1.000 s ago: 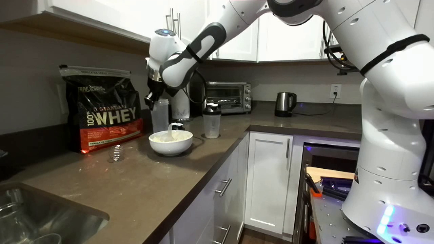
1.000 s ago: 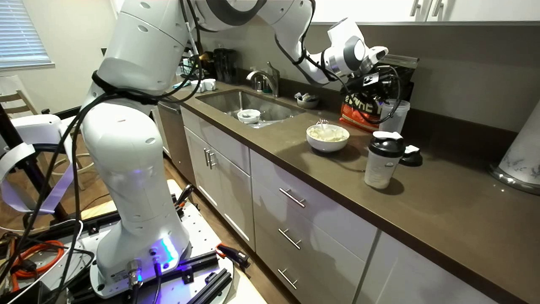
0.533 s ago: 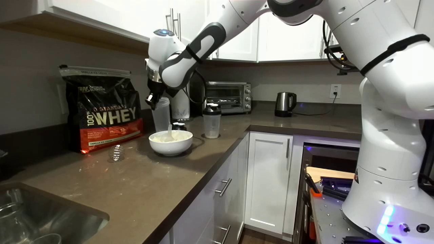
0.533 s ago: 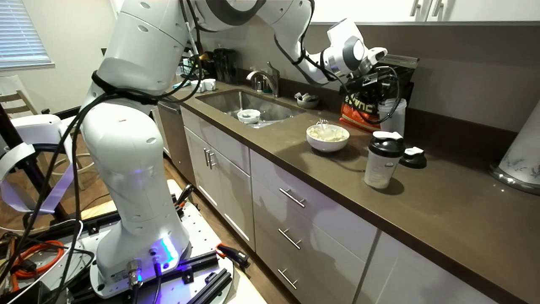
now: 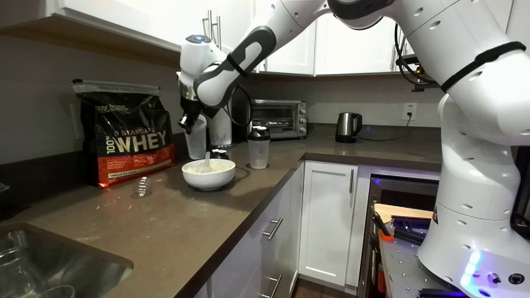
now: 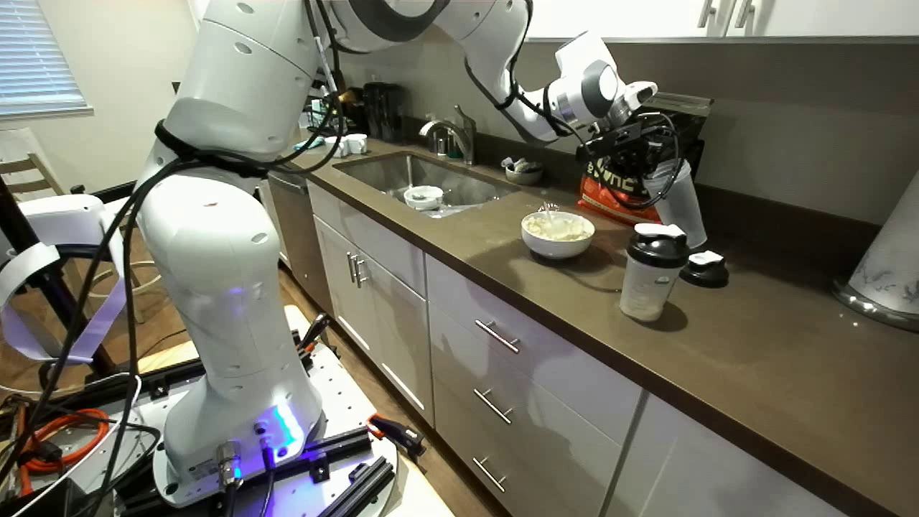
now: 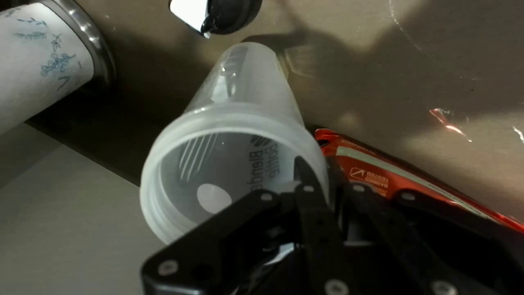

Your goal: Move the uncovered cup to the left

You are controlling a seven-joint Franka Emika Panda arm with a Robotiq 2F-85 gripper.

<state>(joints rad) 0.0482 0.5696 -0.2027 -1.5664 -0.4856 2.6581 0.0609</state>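
in an exterior view, tumbler (image 5: 196, 142) right of whey bag (image 5: 128, 136), behind bowl (image 5: 208, 179). scoop (image 5: 207, 157) in bowl. wire ball (image 5: 142, 187) left of bowl, before bag. shaker bottle (image 5: 258, 152) right of bowl; toaster oven (image 5: 275, 120) behind bottle, kettle (image 5: 345, 126) right of oven, sink (image 5: 89, 265) front left. wrist view: gripper (image 7: 318, 166) astride tumbler rim.

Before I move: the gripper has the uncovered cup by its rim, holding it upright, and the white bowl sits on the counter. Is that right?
Not quite: the uncovered cup is tilted, not upright; an exterior view shows it leaning. The rest is right: the gripper has it by its rim, and the white bowl sits on the counter.
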